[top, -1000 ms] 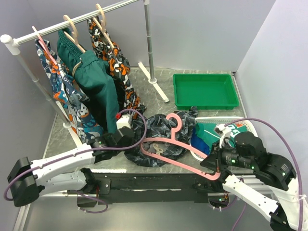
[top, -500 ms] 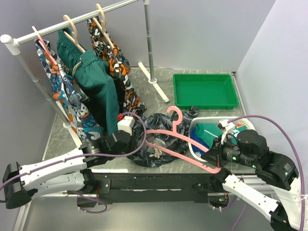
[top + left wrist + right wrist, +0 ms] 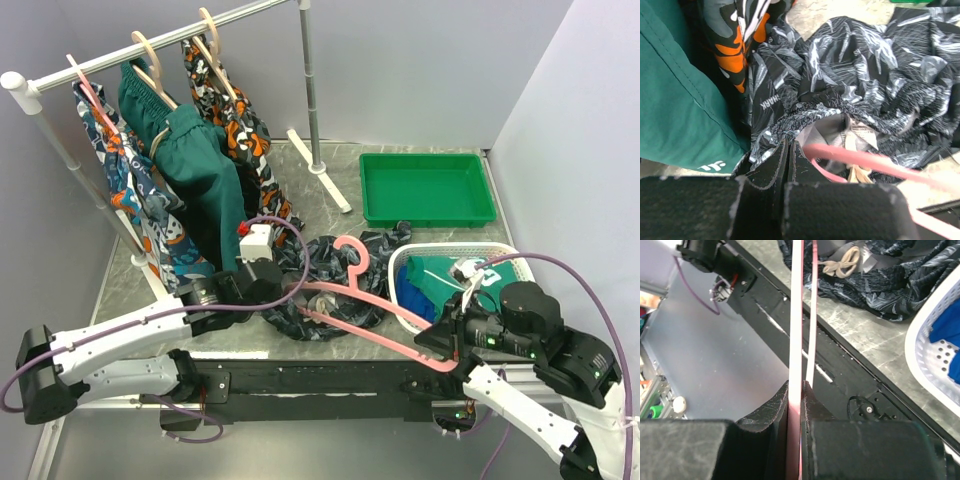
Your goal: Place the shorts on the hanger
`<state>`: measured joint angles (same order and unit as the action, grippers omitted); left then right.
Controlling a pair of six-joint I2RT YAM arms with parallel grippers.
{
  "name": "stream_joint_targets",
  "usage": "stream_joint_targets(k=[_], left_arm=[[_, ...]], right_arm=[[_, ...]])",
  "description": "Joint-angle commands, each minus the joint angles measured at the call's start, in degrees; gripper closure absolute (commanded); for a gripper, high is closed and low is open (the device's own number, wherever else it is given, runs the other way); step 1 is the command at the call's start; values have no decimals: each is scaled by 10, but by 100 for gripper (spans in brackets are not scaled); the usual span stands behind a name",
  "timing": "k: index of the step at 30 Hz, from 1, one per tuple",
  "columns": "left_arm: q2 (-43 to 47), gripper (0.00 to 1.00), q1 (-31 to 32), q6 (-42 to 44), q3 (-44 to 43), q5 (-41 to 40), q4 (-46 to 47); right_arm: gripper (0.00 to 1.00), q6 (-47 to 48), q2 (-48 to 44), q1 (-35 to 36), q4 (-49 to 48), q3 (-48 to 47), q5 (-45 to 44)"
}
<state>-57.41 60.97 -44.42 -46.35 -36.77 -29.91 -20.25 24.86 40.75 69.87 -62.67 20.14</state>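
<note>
Marbled tabletop [image 3: 340,160]; left hand [image 3: 790,145] pinches shorts [image 3: 865,65] (ribbed waistband [image 3: 810,116]), right hand [image 3: 796,387] clamps thin hanger [image 3: 796,315].

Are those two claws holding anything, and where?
Right gripper pinches the hanger at its near end; left gripper pinches the shorts at the waistband.

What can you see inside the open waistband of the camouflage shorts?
The pink hanger pokes its corner into the shorts, beside pale lining. Deeper inside is hidden by folded fabric; the left tool pinches the waistband.
</note>
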Motion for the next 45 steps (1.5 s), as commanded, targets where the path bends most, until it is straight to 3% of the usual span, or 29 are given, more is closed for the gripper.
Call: stream_joint_targets(k=[1, 8, 18, 23, 28, 39, 45], left_arm=[[-5, 99, -5, 9, -12, -17, 23], [13, 99, -4, 17, 5, -2, 16], [19, 99, -4, 11, -3, -1, -2], [60, 99, 4, 42, 5, 45, 39], [99, 99, 4, 72, 24, 100, 92], [109, 99, 6, 13, 30, 127, 100], [78, 99, 6, -15, 4, 119, 99]], right_arm=[[100, -2, -19, 3, -56, -8, 41], [100, -10, -26, 4, -94, 1, 51], [100, 4, -4, 3, -60, -32, 43], [100, 14, 6, 4, -62, -23, 60], [100, 1, 4, 3, -176, 65, 89], [100, -96, -190, 3, -526, 352, 19], [100, -95, -245, 3, -585, 450, -38]])
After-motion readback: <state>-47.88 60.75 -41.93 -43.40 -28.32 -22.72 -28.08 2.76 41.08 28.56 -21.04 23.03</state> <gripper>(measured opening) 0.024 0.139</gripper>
